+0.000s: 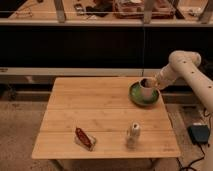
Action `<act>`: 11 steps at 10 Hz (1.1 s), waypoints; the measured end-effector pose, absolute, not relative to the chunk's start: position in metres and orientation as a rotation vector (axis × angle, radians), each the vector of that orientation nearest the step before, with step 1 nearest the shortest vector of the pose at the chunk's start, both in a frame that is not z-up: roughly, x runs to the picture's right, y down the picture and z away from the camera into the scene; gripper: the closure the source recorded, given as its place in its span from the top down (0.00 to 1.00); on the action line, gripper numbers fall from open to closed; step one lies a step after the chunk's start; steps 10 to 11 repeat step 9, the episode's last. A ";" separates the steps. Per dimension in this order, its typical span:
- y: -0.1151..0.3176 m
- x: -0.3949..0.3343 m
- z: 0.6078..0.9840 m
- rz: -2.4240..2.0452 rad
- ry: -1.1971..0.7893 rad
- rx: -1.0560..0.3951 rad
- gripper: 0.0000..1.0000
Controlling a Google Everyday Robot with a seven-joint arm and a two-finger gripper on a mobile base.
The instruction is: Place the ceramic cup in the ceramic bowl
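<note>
The ceramic cup [148, 90], white with a dark inside, stands upright inside the green ceramic bowl [136, 98] at the table's far right edge. My gripper [154, 84] comes in from the right at the end of the white arm [182, 65] and is opening at the cup's right side, low over the bowl. The cup's base is down in the bowl's lighter green inside.
The wooden table [100, 110] also holds a red packet [85, 138] at the front left and a small white bottle-shaped object [134, 133] at the front right. A dark shelf unit stands behind the table. A grey box [200, 133] lies on the floor to the right.
</note>
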State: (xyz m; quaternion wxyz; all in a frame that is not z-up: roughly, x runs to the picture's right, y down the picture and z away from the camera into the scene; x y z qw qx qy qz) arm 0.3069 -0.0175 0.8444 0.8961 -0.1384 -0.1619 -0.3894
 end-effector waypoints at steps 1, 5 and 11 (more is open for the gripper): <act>-0.017 0.305 0.850 -0.811 -0.328 -0.275 0.80; -0.022 0.300 0.864 -0.733 -0.340 -0.159 0.80; -0.066 0.311 0.826 -0.694 -0.340 0.036 0.80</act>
